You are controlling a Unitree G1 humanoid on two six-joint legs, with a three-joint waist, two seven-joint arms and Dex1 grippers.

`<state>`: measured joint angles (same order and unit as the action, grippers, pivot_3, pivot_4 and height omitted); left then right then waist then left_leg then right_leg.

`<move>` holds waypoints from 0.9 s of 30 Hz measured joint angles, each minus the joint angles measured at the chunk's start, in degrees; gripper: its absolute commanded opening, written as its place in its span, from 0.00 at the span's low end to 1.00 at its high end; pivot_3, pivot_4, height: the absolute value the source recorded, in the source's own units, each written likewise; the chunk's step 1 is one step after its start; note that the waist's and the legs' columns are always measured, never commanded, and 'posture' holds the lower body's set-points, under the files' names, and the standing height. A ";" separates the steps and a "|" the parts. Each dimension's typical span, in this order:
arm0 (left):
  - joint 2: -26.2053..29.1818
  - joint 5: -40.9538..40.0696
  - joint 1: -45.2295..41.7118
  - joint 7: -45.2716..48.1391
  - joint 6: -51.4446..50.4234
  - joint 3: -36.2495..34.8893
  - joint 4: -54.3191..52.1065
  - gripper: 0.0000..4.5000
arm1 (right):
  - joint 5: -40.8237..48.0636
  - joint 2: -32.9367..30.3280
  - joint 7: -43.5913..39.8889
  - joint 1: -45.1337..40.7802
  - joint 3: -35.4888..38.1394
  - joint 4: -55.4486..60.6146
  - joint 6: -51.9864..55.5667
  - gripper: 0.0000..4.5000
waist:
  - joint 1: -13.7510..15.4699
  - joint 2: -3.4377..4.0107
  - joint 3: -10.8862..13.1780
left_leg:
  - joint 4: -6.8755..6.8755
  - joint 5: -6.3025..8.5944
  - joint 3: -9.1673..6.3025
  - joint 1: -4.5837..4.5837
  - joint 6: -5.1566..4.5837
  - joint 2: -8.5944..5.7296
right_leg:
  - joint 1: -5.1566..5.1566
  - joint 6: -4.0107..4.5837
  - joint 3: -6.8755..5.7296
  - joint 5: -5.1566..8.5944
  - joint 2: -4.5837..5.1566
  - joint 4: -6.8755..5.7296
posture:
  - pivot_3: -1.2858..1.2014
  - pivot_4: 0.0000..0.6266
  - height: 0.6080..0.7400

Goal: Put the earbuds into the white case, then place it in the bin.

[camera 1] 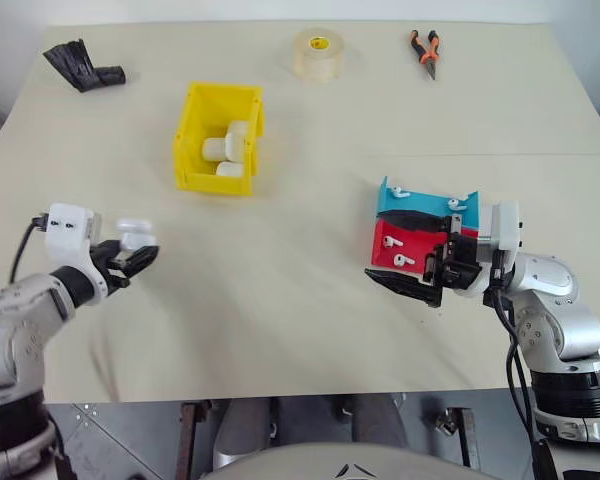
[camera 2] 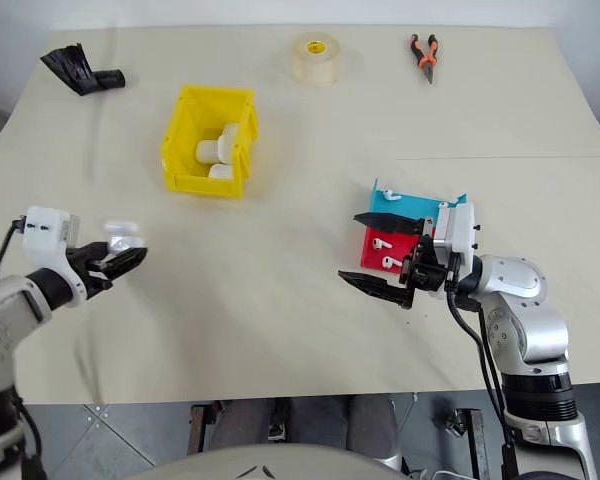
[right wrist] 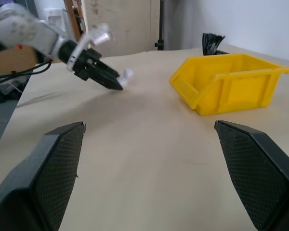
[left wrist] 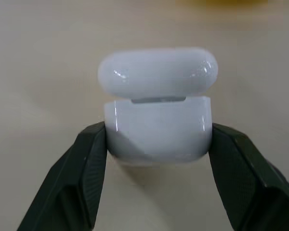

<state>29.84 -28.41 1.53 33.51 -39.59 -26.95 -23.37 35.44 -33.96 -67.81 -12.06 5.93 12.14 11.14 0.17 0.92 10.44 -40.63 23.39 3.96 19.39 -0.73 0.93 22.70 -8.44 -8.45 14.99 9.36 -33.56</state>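
Observation:
My left gripper (camera 1: 132,258) hovers over the table's left side, shut on the white case (camera 1: 135,235). In the left wrist view the two black fingers (left wrist: 89,159) clamp the case's lower half (left wrist: 158,132), and its lid stands slightly ajar. Tiny white earbuds lie in the blue tray (camera 1: 398,190) and in the red tray (camera 1: 404,261) at the right. My right gripper (camera 1: 408,254) stands open just in front of those trays, pointing left, with nothing between its fingers. The yellow bin (camera 1: 187,150) sits further back, left of centre, with similar white cases inside.
The blue tray (camera 1: 425,205) and red tray (camera 1: 385,232) sit one behind the other against my right hand. At the far edge lie a black object (camera 1: 83,65), a roll of clear tape (camera 1: 318,55) and orange-handled pliers (camera 1: 426,52).

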 measured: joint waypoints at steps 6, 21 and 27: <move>-11.01 -1.15 1.13 10.81 23.96 6.78 -1.28 0.62 | -0.19 -5.47 -1.22 1.93 4.65 -0.74 -0.10 1.00 | 1.36 -0.01 -0.01 | -0.31 0.03 -0.01 0.02 -0.06 0.00 | -0.10 -0.02 -0.02 -0.01 0.01 -0.10 | 0.52 0.24 1.00; -25.60 4.15 -19.68 28.26 53.65 33.33 23.19 0.62 | -5.66 -14.92 0.97 27.54 30.09 -0.38 -2.32 1.00 | 1.29 -0.02 -0.01 | -0.30 0.10 0.09 0.05 -0.21 -0.01 | -0.14 -0.08 -0.05 -0.05 0.00 0.04 | 0.52 0.24 1.00; -29.83 3.32 -24.17 31.96 58.30 36.00 29.56 0.62 | -9.63 -17.55 3.00 32.19 31.58 1.03 0.52 1.00 | 1.31 0.02 -0.04 | -0.31 0.11 0.05 0.05 -0.23 -0.01 | -0.15 -0.10 -0.04 -0.05 0.01 0.05 | 0.52 0.24 1.00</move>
<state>0.01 -25.09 -22.64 65.47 18.71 9.05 6.19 25.82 -51.51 -64.81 20.13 37.51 13.17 11.67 1.48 0.94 10.40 -40.95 23.50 4.02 19.44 -0.95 0.92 22.55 -8.53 -8.49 14.94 9.37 -33.51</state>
